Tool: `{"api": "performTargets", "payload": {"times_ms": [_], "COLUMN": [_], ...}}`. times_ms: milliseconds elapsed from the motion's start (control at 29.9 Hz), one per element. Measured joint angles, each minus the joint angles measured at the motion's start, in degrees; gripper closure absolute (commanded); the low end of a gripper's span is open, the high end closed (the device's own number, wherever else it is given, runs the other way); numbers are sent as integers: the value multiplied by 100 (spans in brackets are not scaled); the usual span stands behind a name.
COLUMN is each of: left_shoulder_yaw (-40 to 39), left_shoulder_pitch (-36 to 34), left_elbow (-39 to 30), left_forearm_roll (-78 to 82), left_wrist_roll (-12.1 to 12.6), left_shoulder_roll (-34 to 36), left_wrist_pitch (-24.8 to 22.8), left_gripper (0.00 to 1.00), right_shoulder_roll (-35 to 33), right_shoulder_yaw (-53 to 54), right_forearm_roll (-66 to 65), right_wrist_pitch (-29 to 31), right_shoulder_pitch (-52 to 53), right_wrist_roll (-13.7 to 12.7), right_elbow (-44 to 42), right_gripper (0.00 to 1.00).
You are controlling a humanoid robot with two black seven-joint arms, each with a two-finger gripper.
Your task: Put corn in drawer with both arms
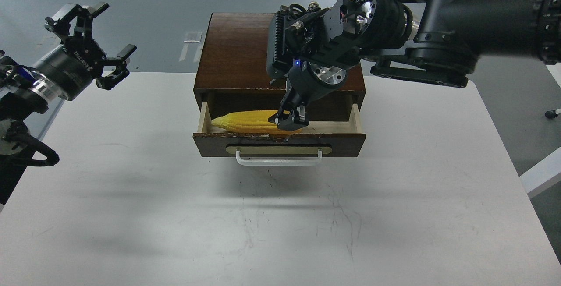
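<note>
the drawer (279,145) on the white desk (263,224) is pulled out, and the corn (245,121) lies inside. the right end effector (292,118) pinches its fat end, so lifting could drag it out. the left end effector (94,43) is spread wide, holding nothing.

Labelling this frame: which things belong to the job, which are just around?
Job: corn, in the open drawer; right gripper on the corn's thick end; left gripper, open, raised off to the left.
Around: white table; grey floor.
</note>
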Motion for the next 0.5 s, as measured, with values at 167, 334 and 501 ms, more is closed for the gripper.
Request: {"api": "performTargets", "payload": {"times_ms": [167, 334, 501], "left_shoulder_yaw": [0, 0, -1], "left_shoulder_pitch": [-6, -6, 6], "left_elbow": [1, 0, 0], "left_forearm_roll": [0, 0, 0], "left_wrist_roll": [0, 0, 0], "left_shoulder_roll": [-2, -17, -35], "left_wrist_pitch": [0, 0, 0], "left_gripper": [2, 2, 2], "right_shoulder_roll": [-421, -1258, -2277], "right_shoulder_yaw": [349, 568, 1024], "right_forearm_roll": [695, 2321, 4081], "right_wrist_pitch": [-3, 10, 34], "right_shoulder_pitch": [108, 139, -415], "right_wrist_roll": [0, 0, -1], "right_elbow": [-59, -68, -67], "right_gripper": [6, 5, 4]}}
